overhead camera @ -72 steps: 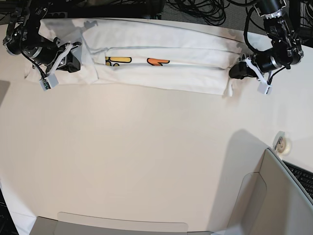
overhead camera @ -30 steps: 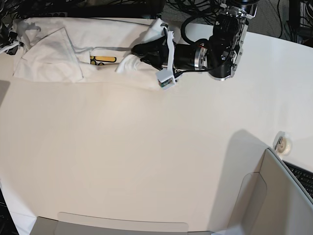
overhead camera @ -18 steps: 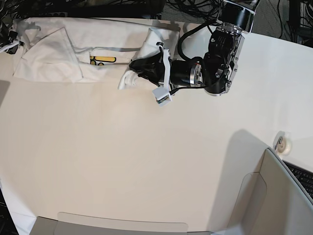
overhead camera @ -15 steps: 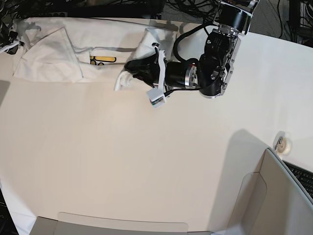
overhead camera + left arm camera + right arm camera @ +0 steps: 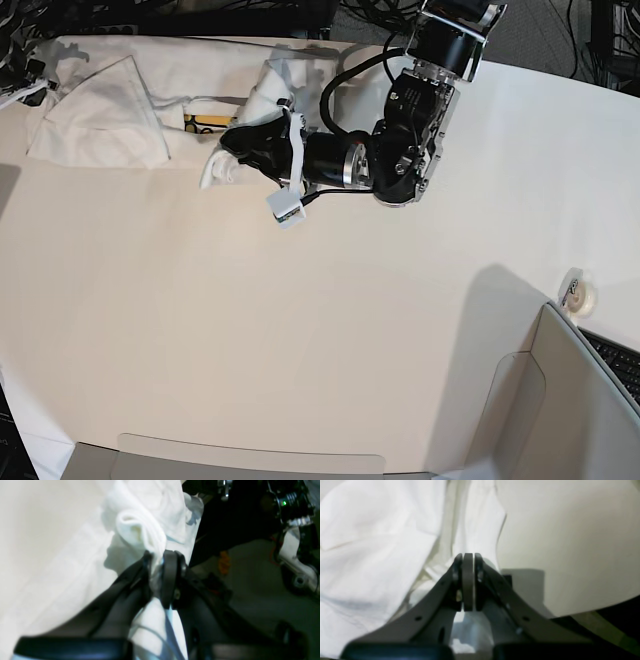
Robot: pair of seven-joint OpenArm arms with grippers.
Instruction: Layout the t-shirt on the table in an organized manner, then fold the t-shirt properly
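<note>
The white t-shirt (image 5: 120,95) lies along the far left of the table (image 5: 300,330), with a bit of yellow print showing. My left gripper (image 5: 232,152) is shut on the shirt's lifted right end and holds it above the folded part. In the left wrist view, bunched white cloth (image 5: 140,530) is pinched in the left gripper (image 5: 157,577). My right gripper (image 5: 467,562) is shut, its tips at a fold of the shirt (image 5: 382,542); no cloth shows between its jaws. In the base view only a bit of the right arm shows, at the far left edge.
A roll of tape (image 5: 578,293) sits near the right edge. A grey panel (image 5: 585,410) with a keyboard (image 5: 615,362) stands at the bottom right. Cables (image 5: 400,20) lie behind the table's far edge. The table edge and dark floor show in the right wrist view (image 5: 607,620).
The left gripper has carried the shirt's right end steadily leftward across the shirt. The right arm has drawn back to the far left edge.
</note>
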